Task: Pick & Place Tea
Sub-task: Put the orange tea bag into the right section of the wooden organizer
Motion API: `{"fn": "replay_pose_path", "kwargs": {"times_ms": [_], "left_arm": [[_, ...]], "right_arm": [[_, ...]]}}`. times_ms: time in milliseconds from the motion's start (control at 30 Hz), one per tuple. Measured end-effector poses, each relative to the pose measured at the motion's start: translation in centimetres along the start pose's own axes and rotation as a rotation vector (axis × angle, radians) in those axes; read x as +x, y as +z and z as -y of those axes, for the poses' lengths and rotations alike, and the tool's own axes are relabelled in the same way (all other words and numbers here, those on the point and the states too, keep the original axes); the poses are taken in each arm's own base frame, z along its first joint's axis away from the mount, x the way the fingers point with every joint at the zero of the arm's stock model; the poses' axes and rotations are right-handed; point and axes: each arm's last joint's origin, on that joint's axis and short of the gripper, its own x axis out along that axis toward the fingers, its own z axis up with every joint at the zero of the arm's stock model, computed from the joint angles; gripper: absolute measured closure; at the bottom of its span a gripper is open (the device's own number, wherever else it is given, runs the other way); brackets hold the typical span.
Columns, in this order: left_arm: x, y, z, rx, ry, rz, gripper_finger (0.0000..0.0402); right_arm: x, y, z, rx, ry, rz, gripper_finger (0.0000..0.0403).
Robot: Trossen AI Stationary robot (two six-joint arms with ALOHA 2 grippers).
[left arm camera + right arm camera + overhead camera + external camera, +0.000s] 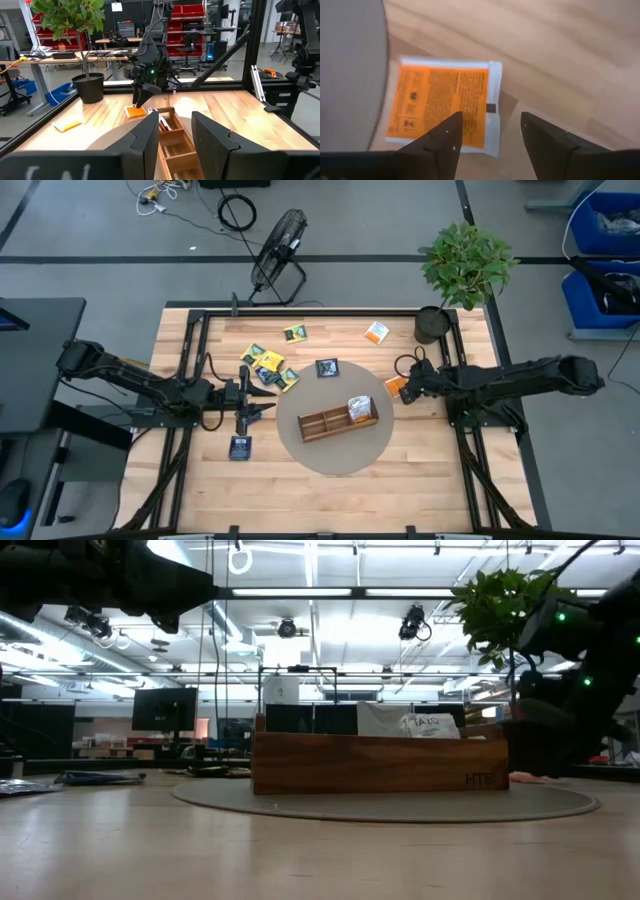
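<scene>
Right pincer [487, 132] is the closest thing to any lens here: its two dark fingers are spread open right over an orange-and-white sachet [442, 107] lying flat on the desk [200, 480], just off the edge of the round grey mat [335, 455]. From overhead that same sachet [396, 386] sits right of centre, tucked under the right pincer [408, 387], just outside the mat.

Counting the tea from overhead (small stuff, so it's my best count):
- 2 orange-and-white: the one under the pincer, plus another sachet [376, 332] near the top, left of the plant pot [432, 324].
- 1 dark sachet [326, 367] at the top of the mat, 1 dark blue sachet [240, 447] at lower left.
- 1 yellow-and-dark-green sachet [295, 333] on its own near the top, and a loose cluster [268, 367] of the same kind at centre left; I can't separate those cleanly.

One wooden tray [337, 421] with three compartments sits on the mat; its right compartment holds one pale packet [359, 408], the other two look bare.

Left pincer [268, 408] hovers left of the mat, fingers [150, 137] apart and holding nothing, pointed at the tray.
</scene>
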Motion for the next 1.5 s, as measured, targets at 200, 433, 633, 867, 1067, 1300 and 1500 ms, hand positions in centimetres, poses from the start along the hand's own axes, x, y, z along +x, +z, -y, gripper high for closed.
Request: {"fn": "replay_pose_path", "kwargs": {"times_ms": [200, 433, 633, 867, 1067, 1300, 1500], "left_arm": [[0.0, 0.0, 0.0, -0.001, 0.000, 0.000, 0.0280], [0.0, 0.0, 0.0, -0.001, 0.000, 0.001, 0.0280], [0.0, 0.0, 0.0, -0.002, 0.000, 0.001, 0.0280], [0.0, 0.0, 0.0, 0.002, 0.001, 0.003, 0.0280], [0.0, 0.3, 0.0, -0.026, 0.003, 0.026, 0.0280], [0.0, 0.7, -0.3, -0.133, 0.079, 0.068, 0.0280], [0.1, 0.5, -0.9, -0.303, 0.157, 0.076, 0.0280]], "right_arm": [[0.6, -0.2, 0.3, 0.029, 0.030, 0.011, 0.0215], [0.7, -0.2, 0.1, 0.026, 0.053, 0.005, 0.0332], [0.6, -0.1, 0.0, 0.004, 0.064, 0.004, 0.0389], [-0.9, 1.6, -1.2, -0.092, 0.100, 0.017, 0.0400], [-4.1, 4.0, -2.7, -0.220, 0.053, 0.075, 0.0401], [-8.1, 6.0, -5.9, -0.342, 0.157, 0.221, 0.0402], [-9.9, 6.7, -9.5, -0.600, 0.172, 0.323, 0.0403]]}}
